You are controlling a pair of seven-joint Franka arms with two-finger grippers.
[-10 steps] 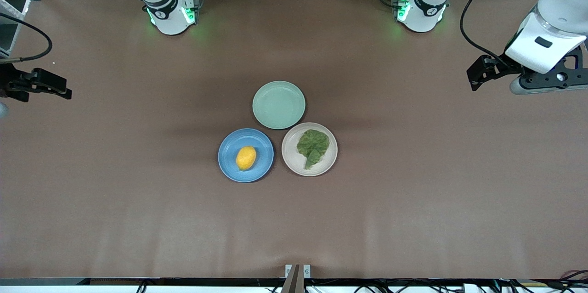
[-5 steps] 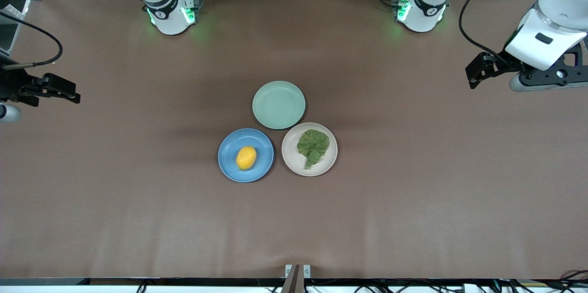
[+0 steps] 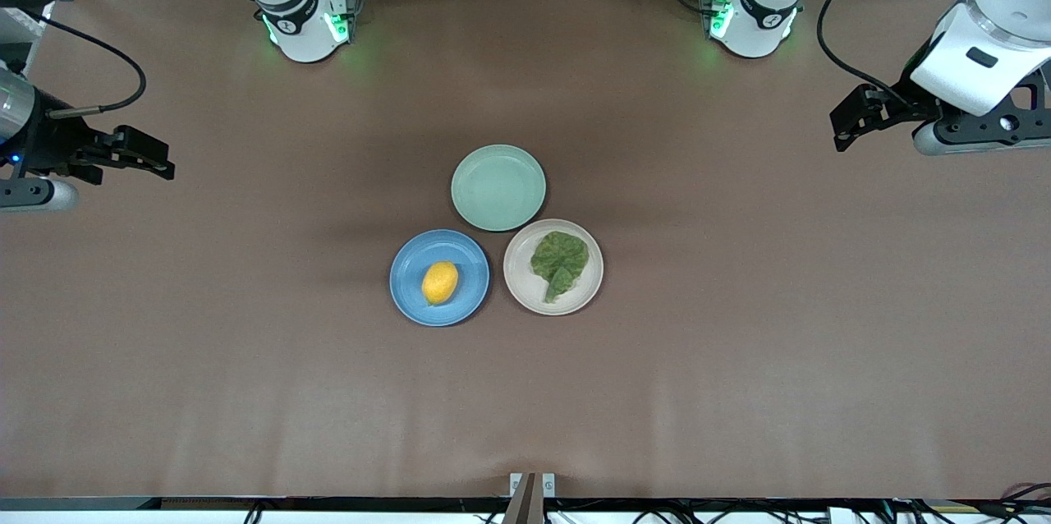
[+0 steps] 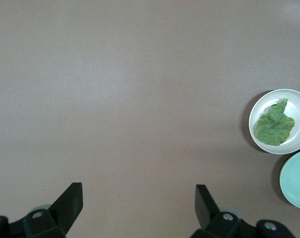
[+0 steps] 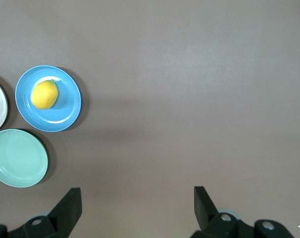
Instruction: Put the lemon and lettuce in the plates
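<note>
The lemon (image 3: pixel 440 282) lies in the blue plate (image 3: pixel 408 287) near the table's middle; both show in the right wrist view, lemon (image 5: pixel 44 94) and plate (image 5: pixel 65 114). The lettuce (image 3: pixel 559 259) lies in the beige-pink plate (image 3: pixel 517 282); both show in the left wrist view, lettuce (image 4: pixel 273 125) and plate (image 4: pixel 294 101). My left gripper (image 3: pixel 846 121) is open and empty, up over the left arm's end of the table. My right gripper (image 3: pixel 152 160) is open and empty, up over the right arm's end.
An empty pale green plate (image 3: pixel 498 187) sits beside the two plates, farther from the front camera and touching them. It shows in the left wrist view (image 4: pixel 296 179) and the right wrist view (image 5: pixel 18 157). Brown table cover lies all around.
My right gripper has moved toward the table's middle from the edge. My left gripper has shifted slightly toward the robots' bases. The lemon, lettuce and plates have not moved.
</note>
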